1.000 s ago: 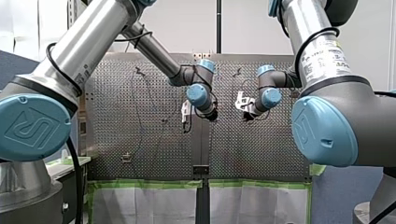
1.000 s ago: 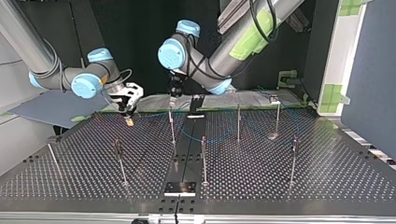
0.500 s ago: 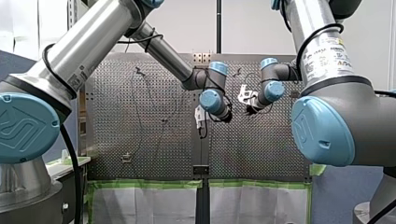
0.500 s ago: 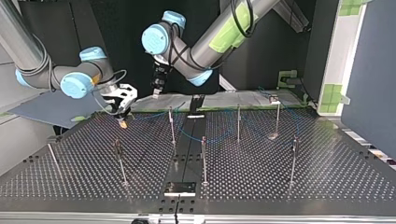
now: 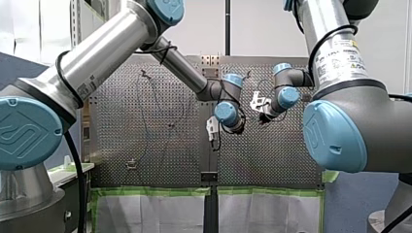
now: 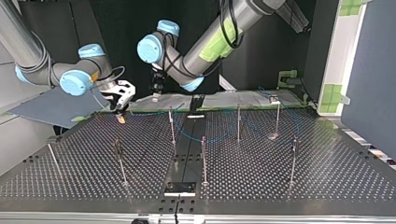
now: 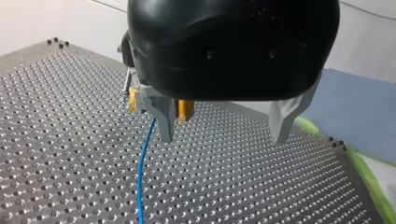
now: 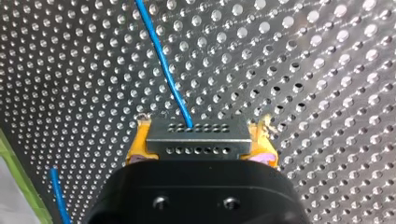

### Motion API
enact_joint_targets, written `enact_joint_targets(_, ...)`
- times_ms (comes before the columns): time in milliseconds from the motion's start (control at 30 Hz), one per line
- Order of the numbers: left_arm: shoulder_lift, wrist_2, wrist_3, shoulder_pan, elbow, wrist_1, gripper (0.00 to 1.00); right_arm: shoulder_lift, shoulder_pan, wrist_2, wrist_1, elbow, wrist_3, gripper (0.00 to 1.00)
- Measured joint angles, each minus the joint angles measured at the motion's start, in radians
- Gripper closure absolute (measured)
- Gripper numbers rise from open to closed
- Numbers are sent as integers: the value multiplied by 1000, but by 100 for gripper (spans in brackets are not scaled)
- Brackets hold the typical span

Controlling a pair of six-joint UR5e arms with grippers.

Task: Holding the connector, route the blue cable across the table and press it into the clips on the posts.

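Observation:
In the right wrist view my right gripper (image 8: pixel 198 145) is shut, its yellow pads (image 8: pixel 139 141) clamping a grey metal connector (image 8: pixel 196 136). The blue cable (image 8: pixel 163 60) runs out of the connector over the perforated table. At the top view's left the same gripper (image 6: pixel 121 117) hangs low over the table's far edge. My left gripper (image 7: pixel 224 127) stands open with nothing between its metal fingers (image 7: pixel 164 122); it hovers just behind the right gripper's yellow pads (image 7: pixel 186 110) and the cable (image 7: pixel 142 177). In the top view my left gripper (image 6: pixel 154 97) shows just beyond the table's far edge.
Several thin posts stand on the table, among them one (image 6: pixel 171 124) near the grippers, one (image 6: pixel 238 122) further right and one (image 6: pixel 203 159) in the middle. The cable (image 6: pixel 215 138) sags between posts. A dark strip (image 6: pixel 187 154) runs down the table's middle.
My left arm has come down a little and swung toward the top view's left, close to the right gripper. The right gripper has drifted slightly left and back, still holding the connector.

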Motion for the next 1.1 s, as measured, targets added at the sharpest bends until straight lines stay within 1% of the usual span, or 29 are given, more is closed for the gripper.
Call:
enact_joint_targets(233,-11,-9,0,11,56,4,0,1,-9,2,-2,1,0,100)
enact_joint_targets(433,-19,-8,-4,17,108,4,0,3,-11,3,-3,1,0,100)
enact_joint_targets(533,-37,-10,-8,18,133,-10,0,3,-12,2,-4,1,0,100)
enact_joint_targets(767,-96,-37,-15,29,194,-58,0,3,-10,0,-4,1,0,100)
enact_joint_targets(933,-133,-37,-23,35,231,-66,0,3,-7,-1,-6,1,0,100)
enact_joint_targets(1100,-173,-42,-29,24,272,-96,0,3,-6,0,-9,1,0,100)
